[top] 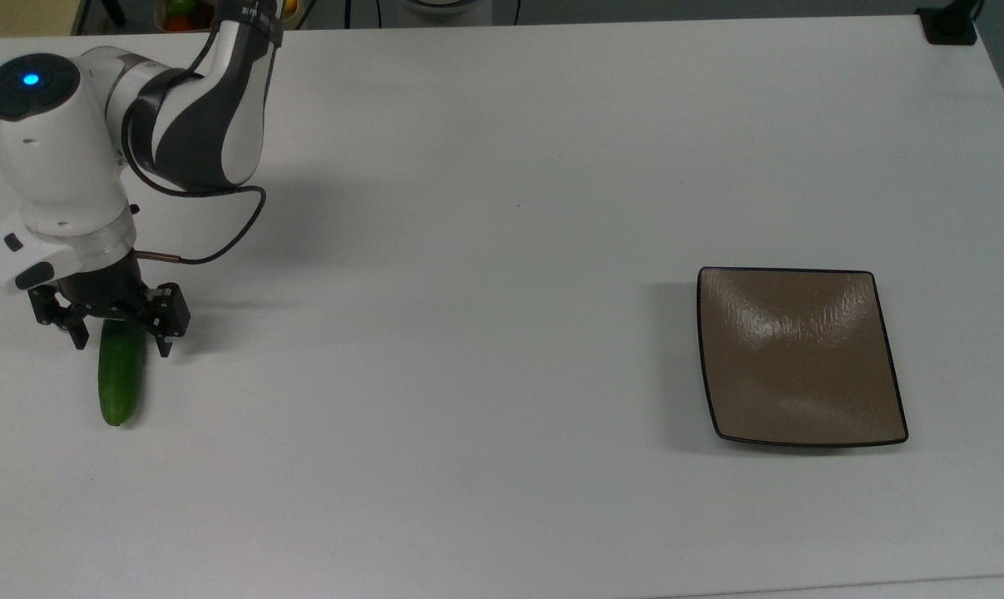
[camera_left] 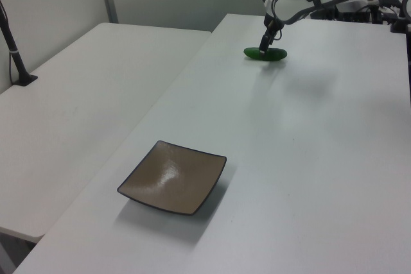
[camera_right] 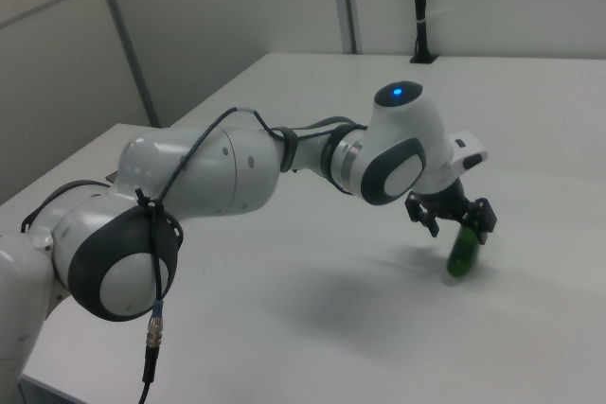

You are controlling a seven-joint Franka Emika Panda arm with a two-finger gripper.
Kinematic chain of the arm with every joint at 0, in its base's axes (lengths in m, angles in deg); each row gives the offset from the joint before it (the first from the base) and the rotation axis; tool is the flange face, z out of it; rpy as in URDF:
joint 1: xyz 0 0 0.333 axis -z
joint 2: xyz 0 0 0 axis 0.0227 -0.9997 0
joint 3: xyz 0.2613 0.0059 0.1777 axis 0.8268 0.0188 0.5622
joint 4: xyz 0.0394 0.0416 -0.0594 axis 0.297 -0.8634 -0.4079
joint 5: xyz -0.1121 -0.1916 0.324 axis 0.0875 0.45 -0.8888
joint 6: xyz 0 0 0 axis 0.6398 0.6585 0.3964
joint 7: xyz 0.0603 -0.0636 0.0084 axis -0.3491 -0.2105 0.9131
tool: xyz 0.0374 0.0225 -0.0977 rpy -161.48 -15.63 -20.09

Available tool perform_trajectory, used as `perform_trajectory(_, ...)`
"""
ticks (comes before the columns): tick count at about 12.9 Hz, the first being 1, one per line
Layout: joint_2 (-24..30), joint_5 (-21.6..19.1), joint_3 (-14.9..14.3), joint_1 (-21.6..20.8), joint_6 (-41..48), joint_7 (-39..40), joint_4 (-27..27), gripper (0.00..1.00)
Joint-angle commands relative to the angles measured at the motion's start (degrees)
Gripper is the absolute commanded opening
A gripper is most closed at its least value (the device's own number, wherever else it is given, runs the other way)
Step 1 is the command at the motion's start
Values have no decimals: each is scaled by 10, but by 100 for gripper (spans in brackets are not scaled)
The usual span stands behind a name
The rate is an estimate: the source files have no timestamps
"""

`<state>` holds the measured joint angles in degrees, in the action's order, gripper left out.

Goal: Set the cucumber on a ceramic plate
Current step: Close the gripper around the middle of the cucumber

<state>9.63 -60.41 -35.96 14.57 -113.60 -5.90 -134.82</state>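
1. Cucumber (top: 121, 381) lies flat on the surface (top: 485, 249), lower left of the top view.
2. Hand (top: 121, 345) open, fingers straddling its upper end; grasp step.
3. Next: close, lift, carry to ceramic plate (top: 801, 358), right of frame, well apart.
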Motion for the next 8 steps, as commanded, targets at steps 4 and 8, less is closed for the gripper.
perform_trajectory(4, -12, 7, -6, -2, -24, 28, -2, 56)
perform_trajectory(8, -11, 9, -6, -3, -24, 51, -8, 0)
